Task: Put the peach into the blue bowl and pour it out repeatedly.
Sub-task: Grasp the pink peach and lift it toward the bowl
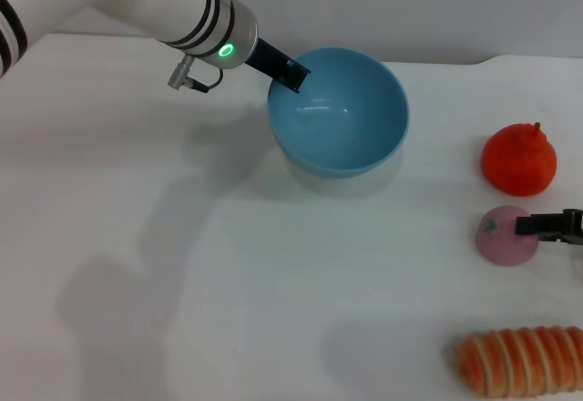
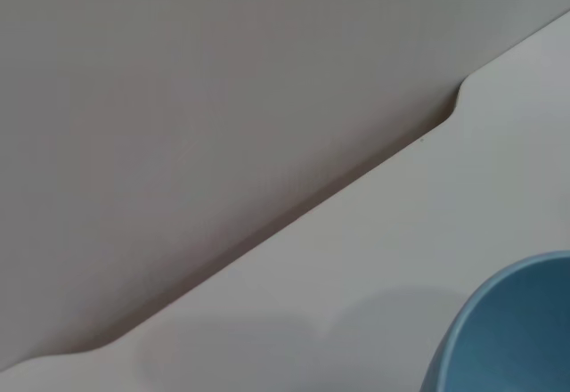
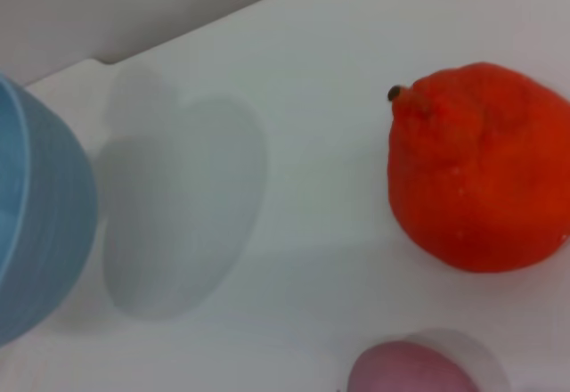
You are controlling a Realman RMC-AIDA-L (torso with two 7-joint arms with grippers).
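Head view: left gripper pinches the bowl by its rim, near the table's far edge. Bowl sits tilted, nothing inside. Peach lies on the table near the right edge. Right gripper touches the peach; cannot tell whether it clasps. Orange fruit just behind the peach; ribbed bread near the front-right corner.

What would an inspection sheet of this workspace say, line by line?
Surface: white table, bare in the middle.
Job's things: blue bowl tilted, empty; peach on the table, outside it.
Clutter: orange-red fruit behind the peach; striped orange item at the front edge.
Grippers: left tool at the bowl's rim; right tool beside the peach.
Cables: short loop on the left wrist.
Surroundings: plain wall.
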